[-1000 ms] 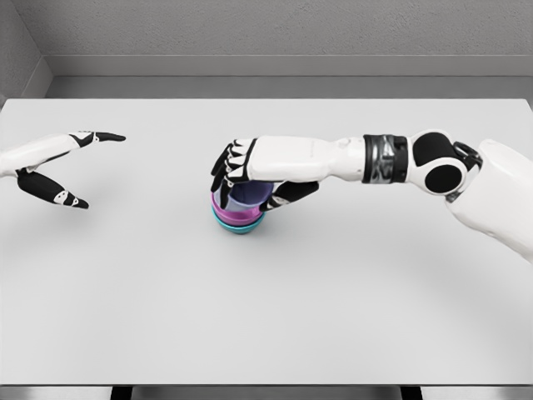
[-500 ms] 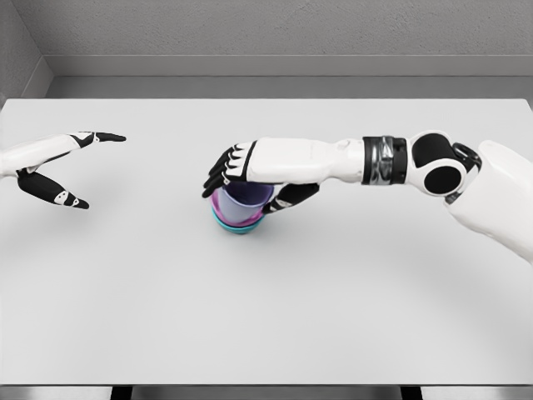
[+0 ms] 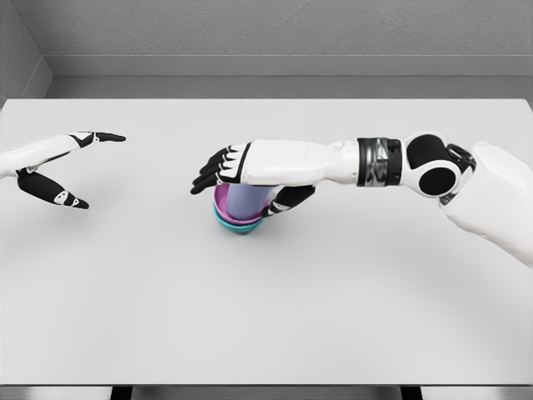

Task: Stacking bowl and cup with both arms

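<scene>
Near the middle of the white table [image 3: 266, 317], a little toward its far half, a teal bowl [image 3: 237, 226] is seen resting on the surface. A magenta bowl [image 3: 223, 202] is nested inside it, so that only the teal rim shows beneath the pink one. A pale lavender cup [image 3: 246, 201] is tipped toward the far side within the magenta bowl, its upper part hidden by the hand above it.

The right hand [image 3: 250, 171] is reached in from the right side, its white arm stretched almost level across the table. The palm is held directly over the cup. The four fingers [image 3: 210, 169] are extended outward to the left, beyond the stack and clear of it, and are spread rather than curled. The thumb [image 3: 287, 200] is lowered beside the right wall of the cup; whether it touches the cup cannot be told. No closed grasp on the cup is shown.

The left hand [image 3: 58, 162] is seen at the left edge, well apart from the stack. Its fingers are held straight and its thumb is parted below them, with nothing between them. A grey wall [image 3: 266, 33] is seen behind the far edge of the table.
</scene>
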Robot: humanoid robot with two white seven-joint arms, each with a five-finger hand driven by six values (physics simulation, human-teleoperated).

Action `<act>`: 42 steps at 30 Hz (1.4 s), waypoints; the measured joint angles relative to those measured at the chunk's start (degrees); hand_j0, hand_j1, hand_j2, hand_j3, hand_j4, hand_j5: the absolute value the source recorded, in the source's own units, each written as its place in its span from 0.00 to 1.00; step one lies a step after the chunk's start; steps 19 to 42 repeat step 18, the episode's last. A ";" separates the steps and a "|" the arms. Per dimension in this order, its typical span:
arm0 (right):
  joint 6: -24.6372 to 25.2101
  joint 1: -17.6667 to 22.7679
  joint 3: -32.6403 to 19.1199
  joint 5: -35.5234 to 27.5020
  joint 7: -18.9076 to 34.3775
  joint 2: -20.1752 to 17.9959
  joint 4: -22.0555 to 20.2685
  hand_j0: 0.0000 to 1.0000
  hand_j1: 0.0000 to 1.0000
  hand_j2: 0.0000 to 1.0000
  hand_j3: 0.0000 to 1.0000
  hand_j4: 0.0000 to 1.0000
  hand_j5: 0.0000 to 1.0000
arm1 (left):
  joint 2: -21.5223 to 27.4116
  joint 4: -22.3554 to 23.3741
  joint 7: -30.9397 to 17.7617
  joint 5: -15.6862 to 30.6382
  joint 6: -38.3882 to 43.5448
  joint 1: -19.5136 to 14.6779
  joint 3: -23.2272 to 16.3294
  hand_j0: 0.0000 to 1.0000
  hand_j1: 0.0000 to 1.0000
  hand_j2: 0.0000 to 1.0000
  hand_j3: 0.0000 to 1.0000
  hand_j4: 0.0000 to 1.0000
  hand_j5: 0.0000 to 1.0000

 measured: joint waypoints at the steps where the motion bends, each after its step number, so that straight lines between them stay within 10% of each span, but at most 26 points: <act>1: 0.00 0.00 0.00 0.00 0.00 0.01 -0.05 0.96 0.96 0.96 0.96 0.96 0.96 | 0.00 -0.01 0.00 0.00 0.00 0.00 0.00 1.00 1.00 1.00 1.00 1.00 1.00; 9: 0.00 0.09 -2.80 -0.40 0.07 -3.75 -0.33 0.98 0.98 0.98 0.98 0.98 0.98 | 0.00 -0.03 0.00 -0.05 0.00 0.00 0.00 1.00 1.00 1.00 1.00 1.00 1.00; 18: 0.00 1.58 -6.38 -2.57 -0.54 -17.15 -0.76 1.00 1.00 1.00 1.00 1.00 1.00 | 0.08 0.01 -0.05 -0.20 0.00 0.00 0.01 1.00 1.00 1.00 1.00 1.00 1.00; 42: 0.00 1.58 -6.38 -2.57 -0.54 -17.15 -0.76 1.00 1.00 1.00 1.00 1.00 1.00 | 0.08 0.01 -0.05 -0.20 0.00 0.00 0.01 1.00 1.00 1.00 1.00 1.00 1.00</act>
